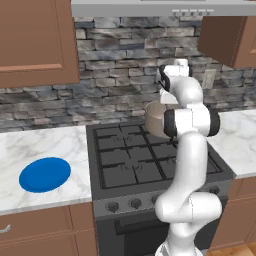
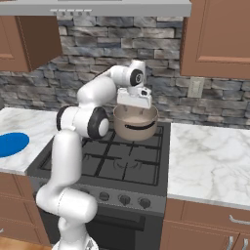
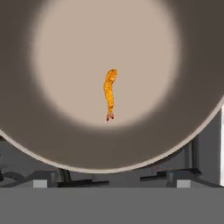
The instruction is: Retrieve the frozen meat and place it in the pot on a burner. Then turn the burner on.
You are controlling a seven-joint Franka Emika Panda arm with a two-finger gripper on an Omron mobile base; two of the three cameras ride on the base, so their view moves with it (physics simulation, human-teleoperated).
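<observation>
The tan-beige pot (image 2: 135, 128) stands on the stove's back right burner; the arm partly covers the pot (image 1: 154, 120) in the left base view. The frozen meat (image 3: 109, 92), a small orange shrimp-shaped piece, lies on the pot's pale bottom (image 3: 70, 65), free of the fingers. My gripper (image 2: 133, 104) hangs straight above the pot's mouth, pointing down into it. In the hand view the gripper (image 3: 112, 183) is open, its tips far apart with nothing between them.
A flat blue plate (image 1: 45, 174) lies on the left marble counter (image 1: 30, 150). The black gas stove (image 2: 117, 161) has a row of knobs (image 2: 122, 199) on its front. Wall cabinets and a range hood (image 2: 97, 7) hang overhead. More marble counter (image 2: 210, 161) lies to the right.
</observation>
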